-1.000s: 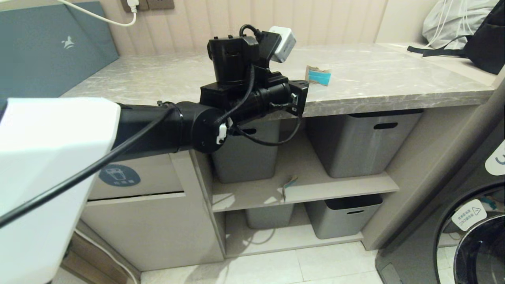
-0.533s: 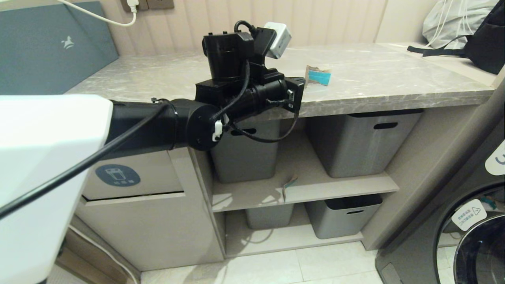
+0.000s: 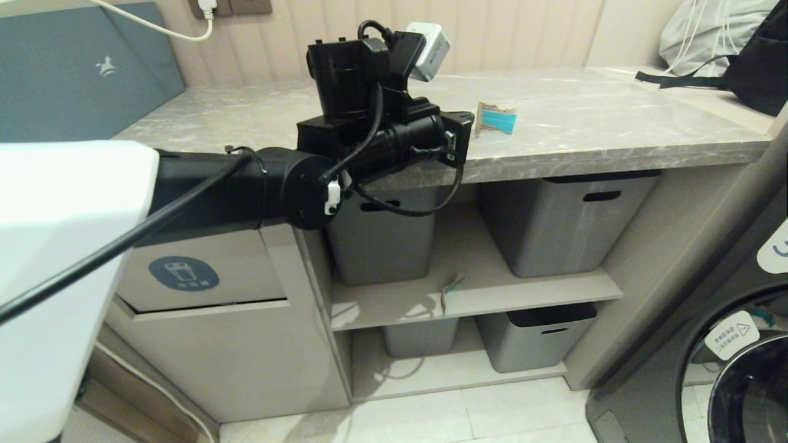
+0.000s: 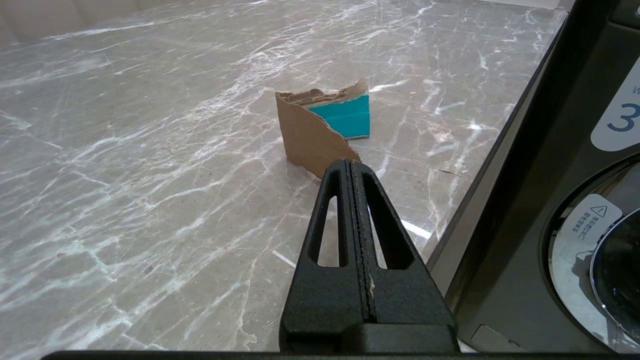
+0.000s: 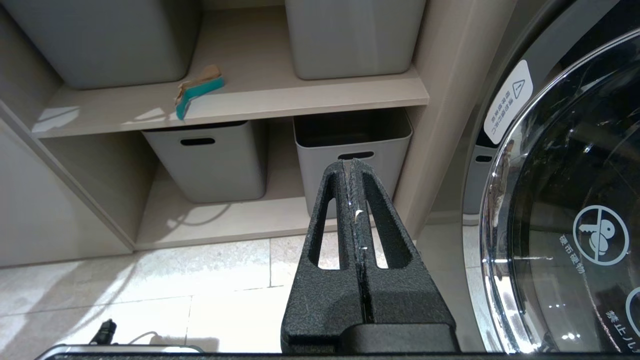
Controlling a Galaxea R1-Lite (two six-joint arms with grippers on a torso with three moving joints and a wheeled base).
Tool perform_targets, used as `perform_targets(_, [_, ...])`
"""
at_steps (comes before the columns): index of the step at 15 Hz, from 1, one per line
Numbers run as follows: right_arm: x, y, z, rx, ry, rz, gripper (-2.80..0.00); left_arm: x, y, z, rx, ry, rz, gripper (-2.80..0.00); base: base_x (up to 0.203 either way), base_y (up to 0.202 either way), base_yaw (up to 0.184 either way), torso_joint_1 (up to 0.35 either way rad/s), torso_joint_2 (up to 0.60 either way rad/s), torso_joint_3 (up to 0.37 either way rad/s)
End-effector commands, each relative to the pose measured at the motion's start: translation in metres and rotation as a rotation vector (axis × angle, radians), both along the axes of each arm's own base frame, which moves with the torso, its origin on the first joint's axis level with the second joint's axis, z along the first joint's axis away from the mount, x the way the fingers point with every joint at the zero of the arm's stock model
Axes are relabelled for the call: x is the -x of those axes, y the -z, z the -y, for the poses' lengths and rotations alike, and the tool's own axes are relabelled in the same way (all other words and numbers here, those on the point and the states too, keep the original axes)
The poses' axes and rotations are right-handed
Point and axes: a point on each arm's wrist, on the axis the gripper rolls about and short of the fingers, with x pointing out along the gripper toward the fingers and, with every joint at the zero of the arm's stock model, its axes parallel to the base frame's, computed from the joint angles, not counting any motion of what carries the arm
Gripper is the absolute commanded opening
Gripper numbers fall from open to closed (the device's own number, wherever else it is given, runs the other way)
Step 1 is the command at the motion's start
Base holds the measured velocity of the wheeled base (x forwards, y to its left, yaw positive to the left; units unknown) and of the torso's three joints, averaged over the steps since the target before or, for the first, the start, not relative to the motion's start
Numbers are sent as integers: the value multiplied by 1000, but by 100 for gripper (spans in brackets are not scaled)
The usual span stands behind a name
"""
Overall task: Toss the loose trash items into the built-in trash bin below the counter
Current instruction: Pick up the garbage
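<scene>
Retreat step: left gripper (image 4: 351,167), fingers pressed together and empty, faces the cardboard scrap (image 4: 325,127) near the tabletop (image 4: 150,150) front edge; must spread before grasping.

On the worktop (image 3: 585,132): one cardboard scrap (image 3: 494,118), near the front edge, just beyond the left tool (image 4: 351,167). Below the worktop, at the left: the bin flap (image 3: 203,274). Right of the flap: shelves, with tubs (image 3: 563,224) on them. On the upper shelf (image 3: 468,289), between two tubs: a second scrap (image 3: 450,288). At far right: a washing machine (image 3: 739,369).
</scene>
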Motion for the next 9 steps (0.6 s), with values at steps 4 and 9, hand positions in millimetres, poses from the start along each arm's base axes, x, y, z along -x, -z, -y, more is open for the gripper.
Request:
perform_targets(4, [0,0,0,0,0,0,-280,5,-19,-19,27,-48,28,-280,0,0,0,0,0,0])
perform_targets(9, [0,0,0,0,0,0,-280,-5,-18,-35,16,-92,16,-280,0,0,0,0,0,0])
